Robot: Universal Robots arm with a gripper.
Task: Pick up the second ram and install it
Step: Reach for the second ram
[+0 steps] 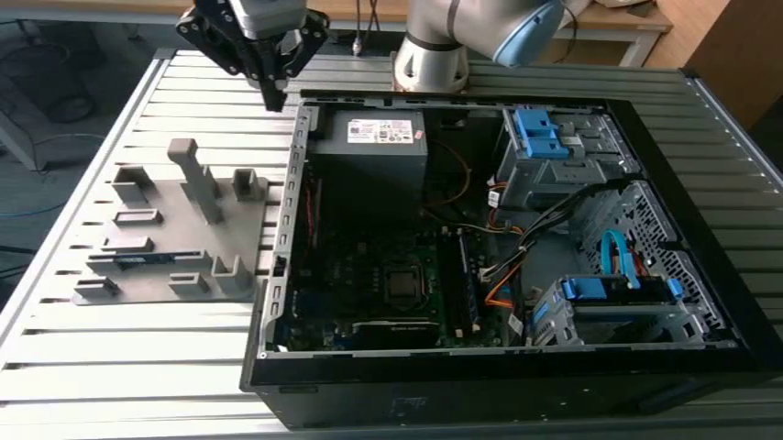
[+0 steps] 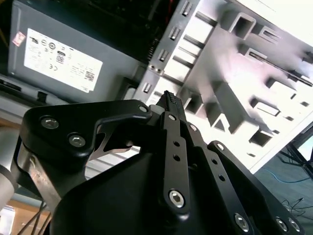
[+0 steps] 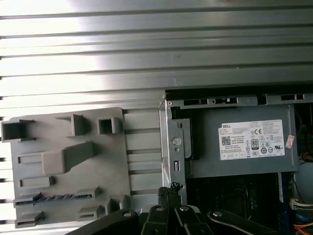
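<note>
The counter [image 1: 183, 82] is a ribbed metal top. An open computer case [image 1: 490, 376] takes up its middle and most of the side toward the exterior view's right. A grey tray [image 1: 171, 206] with upright pegs and slots lies toward the exterior view's left edge, and only a narrow strip of bare counter separates it from the case wall. There is bare counter between the tray and the far edge, and more at the near corner on the exterior view's left.

The memory stick [image 1: 132, 260] stands on its long edge in a slot of the tray, on the side of the tray nearer the counter's near edge. It is well apart from the hand.

The arm [image 1: 490, 27] comes in over the far edge. The hand [image 1: 271, 99] hangs with its fingers pointing straight down above the counter, just outside the far corner of the case beside the grey power-supply box [image 1: 367, 151]. Its fingers are pressed together to a single tip, and nothing is held between them.
</note>
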